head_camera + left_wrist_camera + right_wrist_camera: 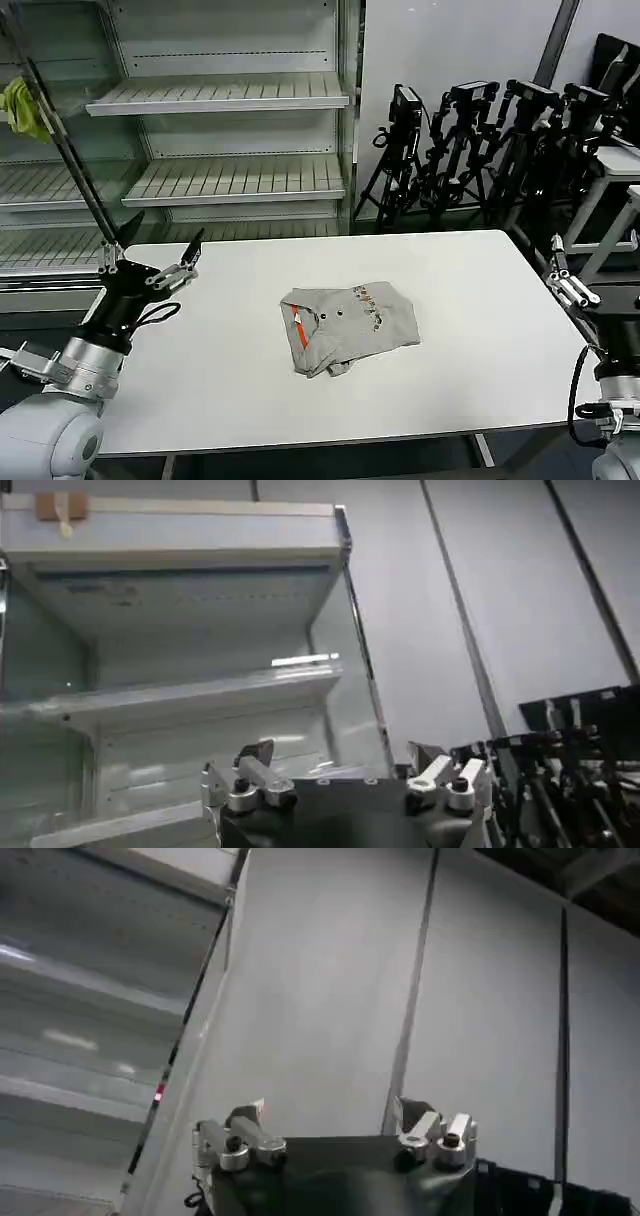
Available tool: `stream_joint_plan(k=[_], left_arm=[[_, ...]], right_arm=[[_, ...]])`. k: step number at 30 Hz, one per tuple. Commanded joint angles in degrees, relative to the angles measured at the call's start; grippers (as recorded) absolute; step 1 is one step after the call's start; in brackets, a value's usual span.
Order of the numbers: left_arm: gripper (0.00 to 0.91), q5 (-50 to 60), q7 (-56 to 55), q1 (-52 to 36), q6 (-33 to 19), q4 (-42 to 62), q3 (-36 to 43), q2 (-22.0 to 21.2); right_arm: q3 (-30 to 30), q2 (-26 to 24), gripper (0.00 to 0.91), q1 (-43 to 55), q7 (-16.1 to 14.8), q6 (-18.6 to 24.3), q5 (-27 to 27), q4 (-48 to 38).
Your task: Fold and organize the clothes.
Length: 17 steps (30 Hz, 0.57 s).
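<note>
A grey shirt [348, 326] lies loosely bunched near the middle of the table [480, 290], its collar and orange trim facing up. The left gripper [160, 252] is raised over the table's left edge, its jaws wide apart and empty. The right gripper [570, 285] stands at the right edge, well apart from the shirt; its jaws are wide apart. I judge the folding is still to be done. The next move probably calls for grasping the shirt to spread it out.
</note>
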Motion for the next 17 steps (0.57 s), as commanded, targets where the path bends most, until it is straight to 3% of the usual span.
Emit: stream_joint_plan(k=[1, 17], left_arm=[[0.907, 0.6, 1.9, -0.5, 0.52, 0.18, 0.13, -1.58], [0.907, 1.82, 2.55, -0.8, 0.28, 0.31, 0.81, -3.88]], right_arm=[[-0.04, 1.37, 0.907, -0.55, -1.19, 0.52, -1.31, 0.42], [1.09, 2.12, 0.907, -1.58, -1.47, 0.56, -1.06, 1.67]])
